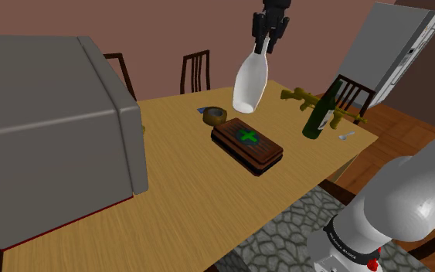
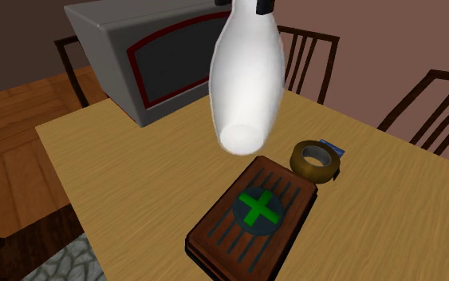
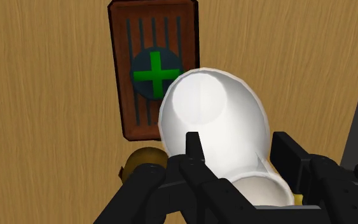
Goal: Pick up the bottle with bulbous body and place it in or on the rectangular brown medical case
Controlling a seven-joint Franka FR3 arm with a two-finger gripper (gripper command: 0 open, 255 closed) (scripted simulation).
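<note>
My jaws are pinched on the narrow neck of the white bottle (image 3: pixel 212 127), which hangs base down and a little tilted, high above the desk (image 1: pixel 185 201). Under its round base lies the brown case (image 3: pixel 123 95), flat on the desk with the green cross on its lid facing up. In the wrist view the base overlaps one corner of the case rather than its middle. A roll of tape (image 2: pixel 316 158) lies just beside the case's end, on the side away from me.

I judge the carry nearly done, so what counts now is lining up. I should slide sideways until the base hides the cross, then come down slowly and straighten the bottle so that its bottom meets the lid flat. The lid looks ribbed and the bottle is tall, so I would let go only once it rests there.

Farther off stand a dark green bottle (image 1: pixel 321 112) and a big grey box (image 1: pixel 53 139), both well apart from my path.
</note>
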